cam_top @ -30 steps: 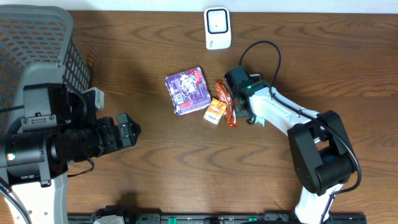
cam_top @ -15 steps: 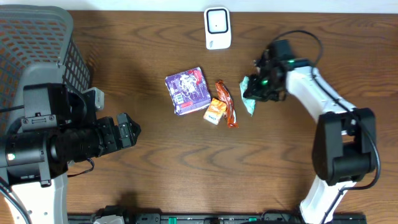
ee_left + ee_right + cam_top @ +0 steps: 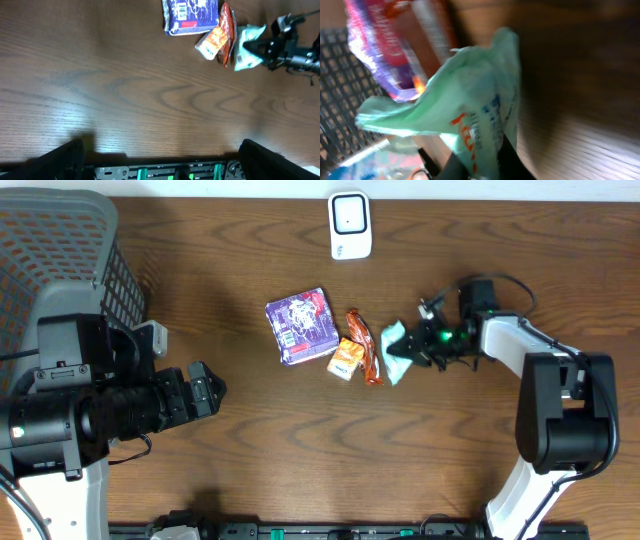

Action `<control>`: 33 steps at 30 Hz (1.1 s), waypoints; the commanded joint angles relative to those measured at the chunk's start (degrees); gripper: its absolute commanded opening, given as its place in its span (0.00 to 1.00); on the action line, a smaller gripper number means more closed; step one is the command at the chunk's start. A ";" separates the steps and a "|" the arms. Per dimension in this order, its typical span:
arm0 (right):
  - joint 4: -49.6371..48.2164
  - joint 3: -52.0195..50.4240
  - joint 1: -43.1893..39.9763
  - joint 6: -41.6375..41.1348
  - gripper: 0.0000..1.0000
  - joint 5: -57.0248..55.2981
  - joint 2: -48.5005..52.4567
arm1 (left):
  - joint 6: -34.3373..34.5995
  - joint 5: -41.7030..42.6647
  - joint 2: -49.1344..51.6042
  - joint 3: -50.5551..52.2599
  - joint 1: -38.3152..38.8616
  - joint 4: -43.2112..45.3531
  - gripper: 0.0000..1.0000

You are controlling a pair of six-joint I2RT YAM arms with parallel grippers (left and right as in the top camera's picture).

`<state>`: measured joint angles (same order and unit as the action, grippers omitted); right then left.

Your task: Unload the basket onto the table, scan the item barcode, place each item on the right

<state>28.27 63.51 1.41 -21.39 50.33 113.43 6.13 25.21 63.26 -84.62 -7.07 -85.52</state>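
On a dark, grain-streaked wooden table (image 3: 230, 480), the left gripper (image 3: 208, 391) waits well to the front and left of the scanner (image 3: 350, 224), its black fingers spread wide and holding nothing, its bulky black-and-grey arm held well up and pointing across the table. Front and right of the scanner, the right gripper (image 3: 412, 352) is pinched on a crinkled mint-green sachet (image 3: 396, 350) with red and blue print; the wrist view shows the dark fingers (image 3: 457, 167) closed on the sachet's lower edge. The white right arm reaches in from the front edge, at the right, forearm roughly level and claw pointing left. Whether the sachet rests on the wood or hangs above it cannot be told. Just left of it, directly in front of the scanner, lie a glossy red-orange wrapper (image 3: 365, 348), a small orange pack (image 3: 344, 361) and a square purple packet (image 3: 303, 327) with a barcode showing. The scanner, white with rounded corners, sits at the far edge; a grey mesh basket (image 3: 70, 240) fills the corner far to its left.
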 commanded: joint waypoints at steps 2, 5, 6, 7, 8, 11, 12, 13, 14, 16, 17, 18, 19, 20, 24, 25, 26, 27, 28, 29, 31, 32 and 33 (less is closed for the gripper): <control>0.72 -0.72 -4.15 -3.87 0.41 -7.02 0.13 | -0.31 0.26 0.07 0.13 -0.20 -0.15 0.98; 3.58 0.92 -6.21 -3.69 0.47 -11.47 0.11 | -0.31 0.26 0.07 0.13 -0.20 -0.15 0.98; 5.51 2.03 -6.82 -3.04 0.47 -13.16 0.04 | -0.31 0.26 0.07 0.13 -0.20 -0.15 0.98; 8.35 3.85 -7.43 -1.99 0.46 -15.52 0.04 | -0.31 0.26 0.07 0.13 -0.20 -0.15 0.98; 11.76 6.12 -7.91 -1.14 0.47 -18.10 0.04 | -0.31 0.26 0.07 0.13 -0.20 -0.15 0.98; 20.90 13.20 -8.33 1.99 0.48 -23.54 0.04 | -0.31 0.26 0.07 0.13 -0.20 -0.15 0.98; 23.76 15.56 -8.26 3.02 0.49 -24.68 0.04 | -0.31 0.24 0.07 0.13 -0.20 -0.15 0.98; 26.82 18.14 -8.04 4.46 0.51 -25.33 0.04 | -0.31 0.26 0.07 0.13 -0.20 -0.15 0.98; 29.27 20.15 -7.78 5.86 0.53 -25.40 0.04 | -0.31 0.26 0.07 0.13 -0.20 -0.15 0.98; 34.29 23.82 -6.86 8.74 0.53 -25.46 0.04 | -0.31 0.26 0.07 0.13 -0.20 -0.15 0.98; 35.47 24.46 -6.40 9.42 0.52 -25.86 0.04 | -0.31 0.26 0.07 0.13 -0.20 -0.15 0.98; 36.52 24.50 -5.44 9.46 0.47 -27.61 0.04 | -0.31 0.26 0.07 0.13 -0.20 -0.15 0.98; 36.72 24.13 -4.81 9.40 0.43 -28.85 0.09 | -0.31 0.26 0.07 0.13 -0.20 -0.15 0.98; 36.33 23.32 -4.20 8.83 0.38 -29.49 0.11 | -0.31 0.26 0.07 0.13 -0.20 -0.15 0.98; 31.41 17.92 -1.33 5.05 0.18 -29.42 0.13 | -0.31 0.26 0.07 0.13 -0.20 -0.15 0.98; 29.77 16.46 -0.61 4.15 0.15 -29.44 0.13 | -0.31 0.26 0.07 0.13 -0.20 -0.15 0.98; 28.15 14.93 0.13 2.89 0.11 -29.46 0.13 | -0.31 0.26 0.07 0.13 -0.20 -0.15 0.98; 26.82 13.66 0.72 1.66 0.08 -29.49 0.13 | -0.31 0.26 0.07 0.13 -0.20 -0.15 0.98; 25.20 12.31 1.29 0.20 0.05 -29.46 0.13 | -0.31 0.26 0.07 0.13 -0.20 -0.15 0.98; 23.26 10.91 1.84 -1.57 0.03 -29.46 0.13 | -0.31 0.26 0.07 0.13 -0.20 -0.15 0.98; 19.17 8.66 2.80 -4.07 0.02 -29.44 0.13 | -0.31 0.26 0.07 0.13 -0.20 -0.15 0.98; 16.61 7.52 3.30 -4.85 0.02 -29.46 0.13 | -0.31 0.26 0.07 0.13 -0.20 -0.15 0.98; 14.40 6.75 3.74 -4.96 0.02 -29.42 0.13 | -0.31 0.26 0.07 0.13 -0.20 -0.15 0.98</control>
<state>45.91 72.40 3.95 -21.91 21.28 113.51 6.13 25.21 63.26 -84.62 -7.07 -85.52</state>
